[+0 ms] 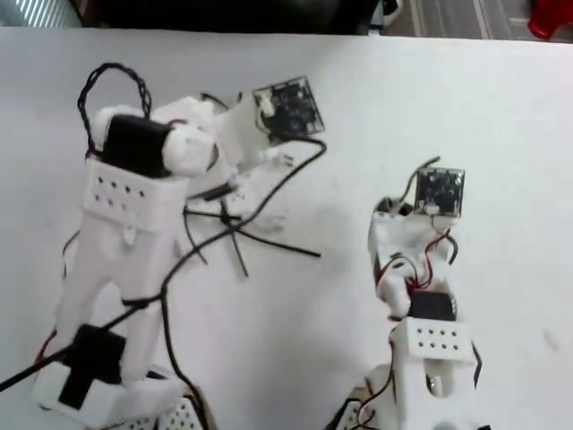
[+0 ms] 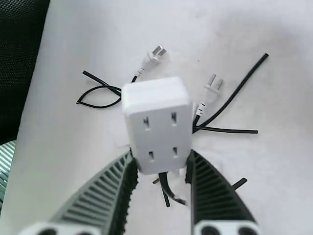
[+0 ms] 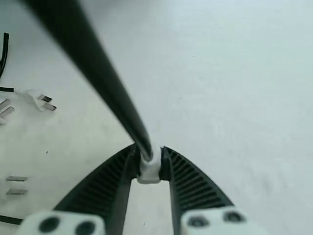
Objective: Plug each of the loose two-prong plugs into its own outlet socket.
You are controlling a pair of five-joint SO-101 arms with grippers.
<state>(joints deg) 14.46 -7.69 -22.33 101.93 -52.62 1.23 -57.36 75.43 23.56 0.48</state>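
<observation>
Currently the outlet block [image 2: 156, 117] sits between the fingers of the left gripper [image 2: 160, 161], with its long axis in line with the fingers and its far end pointing away from the wrist. Its slotted face is turned toward the wrist camera. The jaws are spread to the width of the block and press on its two side walls at the near end. The ribbed dark fingers [image 2: 115, 183] touch the block on both sides.

The block is a white, rounded rectangular body. Its face carries four narrow slots, arranged as two pairs, one pair above the other along the long axis.

Two loose plugs lie on the white table [image 2: 274, 44] just beyond the block. The first loose plug [image 2: 155, 53] lies past the far end of the block, with its prongs pointing away from the block. The second loose plug [image 2: 213, 84] lies beside the block, apart from it, with its prongs likewise pointing away. Both have white bodies, two flat metal prongs and short black leads. Further black cords [image 2: 100, 93] lie around and under the block.

The right gripper [image 3: 149, 156] pinches the held plug [image 3: 149, 171], a small white body. The jaws are nearly together, with only the plug body between them. The plug's cord [image 3: 98, 73], black and straight, leaves the plug between the fingertips and rises back toward the wrist camera. The plug's long axis follows the fingers. Its prongs cannot be seen.
</observation>
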